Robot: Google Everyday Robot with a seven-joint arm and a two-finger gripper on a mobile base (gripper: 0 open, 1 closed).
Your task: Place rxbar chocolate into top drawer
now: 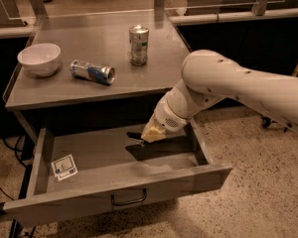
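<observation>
The top drawer [104, 157] is pulled open under the table, with a dark curved handle [129, 200] on its front and a white sticker [64, 166] inside at the left. My gripper [137, 137] reaches down into the drawer's middle, just above its floor. It is shut on the rxbar chocolate [133, 135], which shows only as a small dark flat piece sticking out to the left of the gripper's tip. The big white arm [223, 83] comes in from the right and casts a shadow on the drawer floor.
On the grey table [89, 38] stand an upright silver can [138, 44], a silver-blue can [92, 72] lying on its side, and a white bowl [39, 58] at the left. Speckled floor lies to the right of the drawer.
</observation>
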